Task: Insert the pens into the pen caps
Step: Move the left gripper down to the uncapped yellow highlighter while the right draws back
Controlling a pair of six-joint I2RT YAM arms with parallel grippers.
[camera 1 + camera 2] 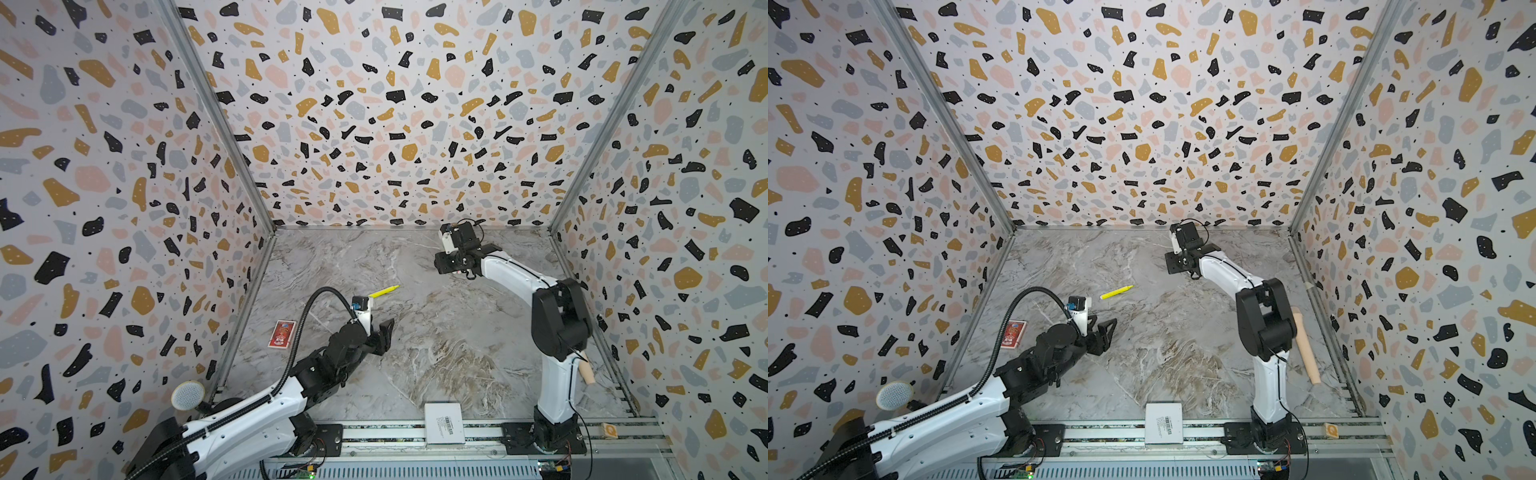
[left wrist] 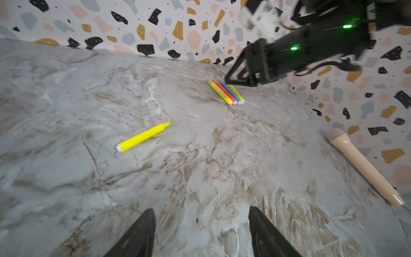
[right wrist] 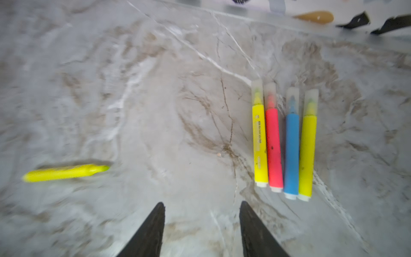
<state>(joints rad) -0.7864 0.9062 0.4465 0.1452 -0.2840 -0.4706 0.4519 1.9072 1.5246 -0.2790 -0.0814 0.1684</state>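
Mostly bare table (image 2: pixel 66 111) around uncapped yellow pen (image 2: pixel 143 136). Well apart from it: capped four-pen row (image 3: pixel 284 142), open table between. Both spread, empty: left fingers (image 2: pixel 138 235), right fingers (image 3: pixel 146 231). Row's barrel print (image 3: pixel 258 133) blurred, unreadable.

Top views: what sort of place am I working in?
Probably an enclosed robot test booth: terrazzo-patterned wall panels on three sides, a grey marble-look tabletop, and a slotted aluminium mounting rail along its near edge.
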